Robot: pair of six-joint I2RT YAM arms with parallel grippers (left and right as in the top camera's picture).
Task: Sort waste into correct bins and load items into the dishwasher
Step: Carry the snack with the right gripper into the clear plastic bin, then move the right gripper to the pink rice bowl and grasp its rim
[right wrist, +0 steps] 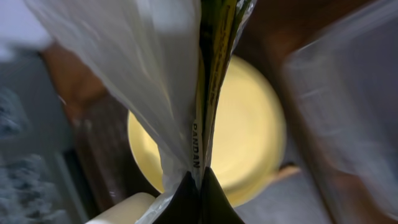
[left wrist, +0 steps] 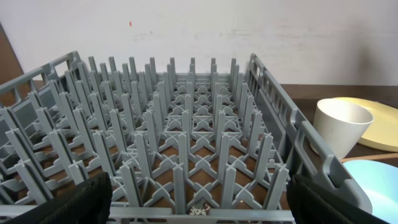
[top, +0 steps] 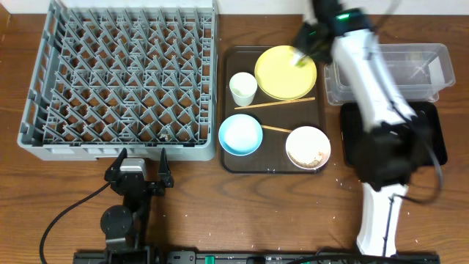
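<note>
My right gripper (top: 303,50) hovers over the round yellow plate (top: 284,73) and is shut on the yellow-green wrapper (right wrist: 214,68), which hangs from the fingertips (right wrist: 200,182) above the plate (right wrist: 249,143). The plate, the white cup (top: 243,88), the light blue bowl (top: 240,135), the white bowl (top: 308,147) with rice scraps and the chopsticks (top: 282,103) are on the brown tray. The clear tub (top: 425,62) and black tray (top: 432,139) are at the right, partly hidden by my arm. My left gripper (top: 139,167) is open before the grey rack (top: 121,70). No napkin shows.
The dark brown serving tray (top: 224,158) lies between the rack and the bins. The left wrist view looks into the rack's pegs (left wrist: 186,137), with the cup (left wrist: 339,124), plate (left wrist: 373,121) and blue bowl (left wrist: 379,180) at its right. A black cable (top: 66,213) runs front left.
</note>
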